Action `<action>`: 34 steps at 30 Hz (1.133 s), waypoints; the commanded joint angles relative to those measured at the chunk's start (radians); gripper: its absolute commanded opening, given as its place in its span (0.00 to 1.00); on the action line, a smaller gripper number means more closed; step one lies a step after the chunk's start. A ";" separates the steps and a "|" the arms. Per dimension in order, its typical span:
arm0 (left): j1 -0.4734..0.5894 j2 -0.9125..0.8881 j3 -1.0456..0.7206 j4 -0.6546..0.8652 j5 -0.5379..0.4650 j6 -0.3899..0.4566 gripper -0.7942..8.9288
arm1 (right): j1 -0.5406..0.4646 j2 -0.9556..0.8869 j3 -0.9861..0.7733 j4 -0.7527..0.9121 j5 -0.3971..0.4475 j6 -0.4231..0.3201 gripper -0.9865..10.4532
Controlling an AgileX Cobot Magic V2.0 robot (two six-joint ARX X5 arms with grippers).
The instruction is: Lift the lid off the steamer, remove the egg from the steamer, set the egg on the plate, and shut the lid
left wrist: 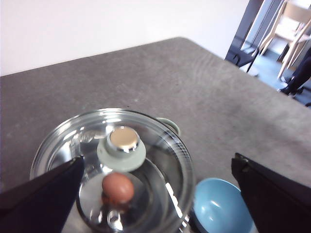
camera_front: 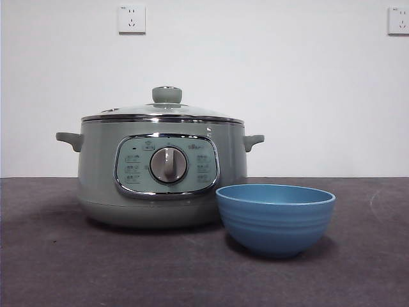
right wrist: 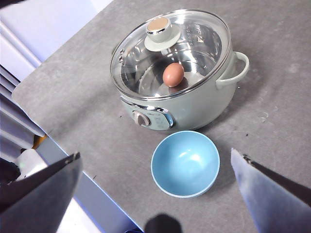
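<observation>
Nearest the front camera, the plate point(camera_front: 275, 219) sits on the dark tabletop point(camera_front: 64, 268) at lower right of the frame, a deep blue bowl with faint ridges, empty inside as the right wrist view shows. Just behind it and to its left stands the steamer point(camera_front: 102, 173), pale green, with a handle on each side and a silver dial point(camera_front: 169, 165) in its chrome-framed panel; the bowl's rim overlaps the steamer's lower right edge in this view, and whether they touch cannot be told. On the steamer rests the lid point(camera_front: 160, 111), closed, its green knob point(camera_front: 167, 94) upright at the centre. Through the glass, in the right wrist view, the egg point(right wrist: 173, 74) shows brown inside the metal pot, near its middle. No arm shows in the front view. Seen from its own camera, the left claw point(left wrist: 158, 194) hangs above the steamer, its jaws spread wide and holding nothing, the knob and egg lying between them in the frame. High over the tabletop, the right claw point(right wrist: 158, 189) has its jaws wide apart and empty too, the plate between them in its view and the steamer beyond. Two wall sockets point(camera_front: 131, 18) sit on the white wall at the top of the front view.
</observation>
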 commanded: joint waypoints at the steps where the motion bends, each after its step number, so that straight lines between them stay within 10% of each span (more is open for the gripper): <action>1: -0.059 0.087 0.021 0.074 -0.067 0.013 0.66 | 0.002 -0.001 0.001 0.004 -0.001 0.003 0.65; 24: -0.213 0.525 0.024 0.364 -0.359 0.082 0.65 | 0.002 -0.002 0.001 -0.028 0.000 0.003 0.65; 27: -0.213 0.525 0.024 0.361 -0.358 0.079 0.36 | 0.002 -0.002 0.001 -0.028 0.000 0.003 0.65; 34: -0.217 0.525 0.024 0.360 -0.352 0.053 0.07 | 0.002 -0.002 0.001 -0.028 0.000 0.002 0.65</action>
